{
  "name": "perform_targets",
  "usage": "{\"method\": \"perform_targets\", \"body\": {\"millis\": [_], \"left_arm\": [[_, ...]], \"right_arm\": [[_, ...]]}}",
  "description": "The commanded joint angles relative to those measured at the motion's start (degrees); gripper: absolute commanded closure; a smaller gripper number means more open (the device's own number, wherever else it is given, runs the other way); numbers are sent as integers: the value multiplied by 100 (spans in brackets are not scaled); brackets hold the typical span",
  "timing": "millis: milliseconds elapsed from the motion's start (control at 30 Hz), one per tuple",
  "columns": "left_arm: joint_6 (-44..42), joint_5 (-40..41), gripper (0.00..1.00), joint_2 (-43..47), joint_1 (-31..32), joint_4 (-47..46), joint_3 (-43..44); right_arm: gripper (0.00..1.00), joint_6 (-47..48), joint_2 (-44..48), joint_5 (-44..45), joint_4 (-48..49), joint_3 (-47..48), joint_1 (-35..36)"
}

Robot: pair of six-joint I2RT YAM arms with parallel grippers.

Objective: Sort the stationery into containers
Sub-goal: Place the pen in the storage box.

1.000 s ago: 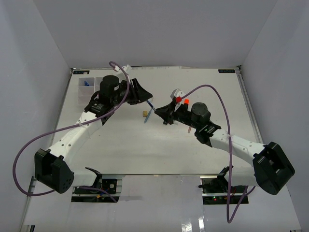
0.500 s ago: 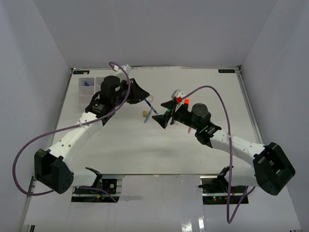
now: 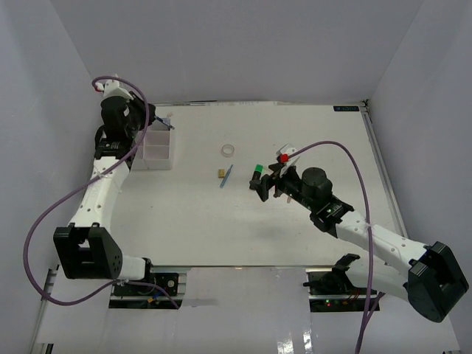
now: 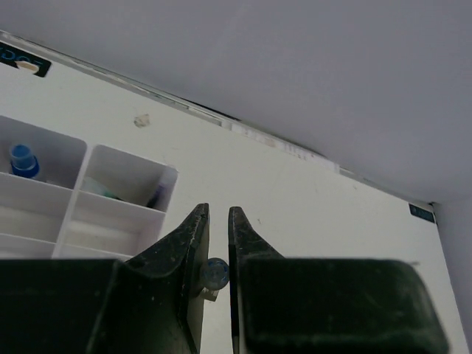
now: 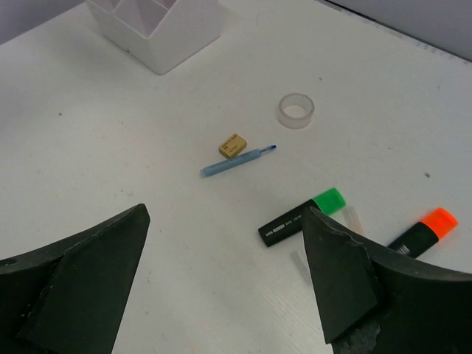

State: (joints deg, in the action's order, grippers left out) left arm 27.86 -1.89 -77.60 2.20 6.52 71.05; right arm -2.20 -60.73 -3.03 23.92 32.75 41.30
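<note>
The left claw (image 4: pixel 217 215) is pressed together on a pen (image 4: pixel 215 273). The pen's round blue end shows between the two fingers in the wrist view. Below this claw and off to its left sits the organiser tray (image 4: pixel 175 175). Its nearest compartment holds something dark and something pale green, both too hidden to name. One compartment further left stands the blue-capped glue bottle (image 4: pixel 23 158).

The right claw (image 5: pixel 225 214) is spread wide above the counter (image 5: pixel 110 133). Just ahead of its right finger lies the green-capped highlighter (image 5: pixel 304 215), flat on the counter with its cap pointing away and to the right. Further right lies the orange-capped highlighter (image 5: pixel 422 231), its dark body partly behind that finger. A small pale piece sits between the two highlighters — too faint to tell what it is.

Further ahead, nearer the middle of the gap between the fingers, lies the light-blue pen (image 5: pixel 237 161). The brass clip (image 5: pixel 232 144) sits just beside it on the far side — whether they touch I cannot tell. Beyond them, slightly to the right, the tape ring (image 5: pixel 296 110) lies flat. Well ahead and to the left, a corner of the tray shows.
</note>
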Motion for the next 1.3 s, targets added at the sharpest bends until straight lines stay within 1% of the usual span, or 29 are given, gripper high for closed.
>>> {"method": "perform_targets", "body": {"millis": [0,33,67,133,233,300,400,533,567,667,700,767,800,933,1000,1033,1100,1133,1200,1267], "left_arm": [[-17,110,90,-446,-228,-432,322],[-8,101,90,-544,-446,-581,366],[-8,101,90,-650,-535,-600,462],[-26,240,90,-1019,-597,-836,603],[-61,356,90,-1511,-685,-828,928],[-61,365,89,-1713,-747,-881,1060],[-87,339,89,-2012,-799,-1231,1095],[-52,268,87,-2513,-808,-1189,1332],[-35,216,82,-2566,-809,-1189,1368],[-8,198,71,-2689,-808,-1197,1377],[-17,198,65,-2707,-800,-1180,1359],[-26,198,59,-2725,-800,-1154,1324],[-61,198,53,-2725,-808,-1136,1315],[-149,198,46,-2681,-808,-1004,1271],[-228,198,43,-2550,-809,-881,1280],[-254,198,39,-2488,-809,-837,1271],[-324,163,35,-2330,-800,-680,1289],[-368,32,32,-2121,-800,-496,1272],[-395,22,27,-1735,-800,-259,1184],[-378,-65,20,-1426,-800,-117,992]], "right_arm": [[10,105,262,514,-309,-163,-17],[10,97,298,479,-301,-199,-17],[10,97,316,470,-300,-243,-17],[10,97,369,452,-300,-287,-17],[10,132,395,514,-300,-331,-17],[10,132,387,531,-300,-348,-17],[10,132,343,514,-300,-357,-17],[10,132,281,540,-300,-357,-17],[10,132,272,549,-300,-357,-17],[10,149,316,628,-309,-357,-25],[10,141,316,663,-309,-357,-25],[10,141,325,689,-309,-349,-25],[10,141,325,716,-318,-340,-17],[10,123,325,786,-415,-287,-17],[10,97,316,935,-511,-226,-17],[10,88,316,1005,-555,-208,-25],[10,53,246,1268,-774,-60,-25],[10,35,211,1374,-862,-6,-17],[10,-8,79,1646,-1081,151,-34],[9,-122,-96,1831,-1249,275,-104]]}}
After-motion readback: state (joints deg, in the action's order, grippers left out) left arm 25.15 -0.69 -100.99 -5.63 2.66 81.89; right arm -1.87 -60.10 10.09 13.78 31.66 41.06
